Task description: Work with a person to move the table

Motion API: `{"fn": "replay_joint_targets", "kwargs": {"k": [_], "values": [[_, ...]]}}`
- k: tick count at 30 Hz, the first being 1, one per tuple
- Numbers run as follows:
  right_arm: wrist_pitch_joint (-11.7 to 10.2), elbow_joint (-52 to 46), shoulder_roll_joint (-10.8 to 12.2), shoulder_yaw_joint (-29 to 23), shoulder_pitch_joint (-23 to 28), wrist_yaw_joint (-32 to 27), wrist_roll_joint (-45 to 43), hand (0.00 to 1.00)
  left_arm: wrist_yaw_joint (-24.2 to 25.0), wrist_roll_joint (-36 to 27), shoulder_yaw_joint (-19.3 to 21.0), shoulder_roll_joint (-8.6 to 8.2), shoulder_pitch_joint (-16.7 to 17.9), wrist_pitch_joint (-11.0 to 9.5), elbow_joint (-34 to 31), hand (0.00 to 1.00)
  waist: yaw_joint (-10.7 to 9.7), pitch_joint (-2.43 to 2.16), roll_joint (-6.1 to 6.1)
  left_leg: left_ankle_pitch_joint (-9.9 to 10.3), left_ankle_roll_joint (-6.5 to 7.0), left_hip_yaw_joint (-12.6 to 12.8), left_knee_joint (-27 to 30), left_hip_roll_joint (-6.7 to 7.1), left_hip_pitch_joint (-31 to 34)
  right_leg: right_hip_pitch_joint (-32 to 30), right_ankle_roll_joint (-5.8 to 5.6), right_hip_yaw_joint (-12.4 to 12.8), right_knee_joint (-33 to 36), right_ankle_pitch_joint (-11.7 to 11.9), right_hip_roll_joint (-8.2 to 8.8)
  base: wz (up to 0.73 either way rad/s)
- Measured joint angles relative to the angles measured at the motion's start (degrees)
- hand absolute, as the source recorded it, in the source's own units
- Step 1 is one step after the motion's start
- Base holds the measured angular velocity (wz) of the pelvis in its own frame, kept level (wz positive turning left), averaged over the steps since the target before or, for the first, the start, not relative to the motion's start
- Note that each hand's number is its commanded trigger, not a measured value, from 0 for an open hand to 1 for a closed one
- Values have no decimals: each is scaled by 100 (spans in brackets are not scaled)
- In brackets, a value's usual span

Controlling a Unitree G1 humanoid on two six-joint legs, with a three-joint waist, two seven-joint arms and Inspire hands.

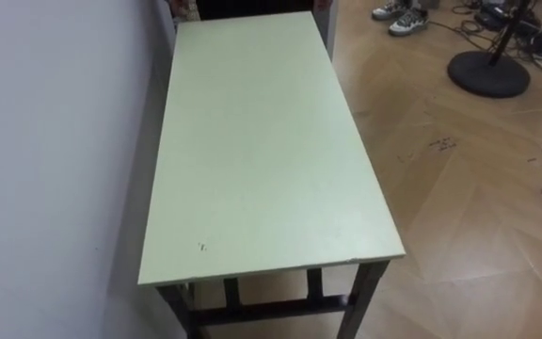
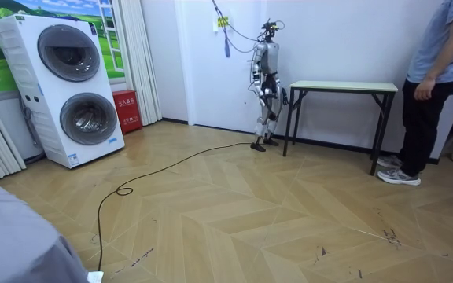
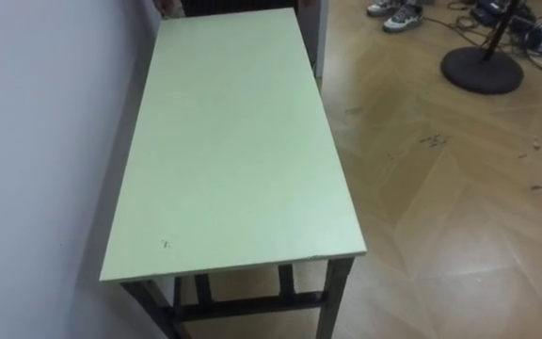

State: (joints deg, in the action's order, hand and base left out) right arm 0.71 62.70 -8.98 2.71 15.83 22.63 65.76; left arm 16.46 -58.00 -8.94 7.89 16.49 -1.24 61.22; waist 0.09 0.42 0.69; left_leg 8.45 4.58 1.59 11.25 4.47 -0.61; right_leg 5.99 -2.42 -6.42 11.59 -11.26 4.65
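The robot is standing on the parquet floor [image 2: 234, 220] at one short end of the table [image 1: 262, 141], facing along its length. The table's pale green worktop is lying level on dark legs, all of them resting on the floor, and one long side is running close along the white wall [image 1: 55, 141]. In the room view the right hand [image 2: 282, 96] is hanging just beside the near end of the worktop, too small there to tell whether it is released, clenched or grasping the edge. A person [image 2: 435, 86] in a blue shirt and dark trousers is standing at the far end, leaning slightly toward the table, one arm hanging by the hip and apart from the worktop. A round black stand base [image 1: 487, 73] is sitting on the floor beyond the table, near a pair of sneakers [image 1: 401, 17]. Two stacked washing machines [image 2: 65, 86] are standing well apart at the room view's left.
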Motion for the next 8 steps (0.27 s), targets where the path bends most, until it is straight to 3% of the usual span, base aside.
{"fn": "replay_joint_targets", "kwargs": {"k": [5,8], "values": [[12,311,2,-22,-12,-176,-517,0,-200,412,155,-50,23,12,128,0,5,-19,-53,-1,-1,6,5,1,-2,20,5,-6,-104,-9,0,0],[22,509,57,-159,31,-449,-843,0,-401,968,595,-85,-11,73,296,0,42,-14,-75,-13,13,23,-27,-2,-8,0,15,20,-113,-24,-6,-2]]}}
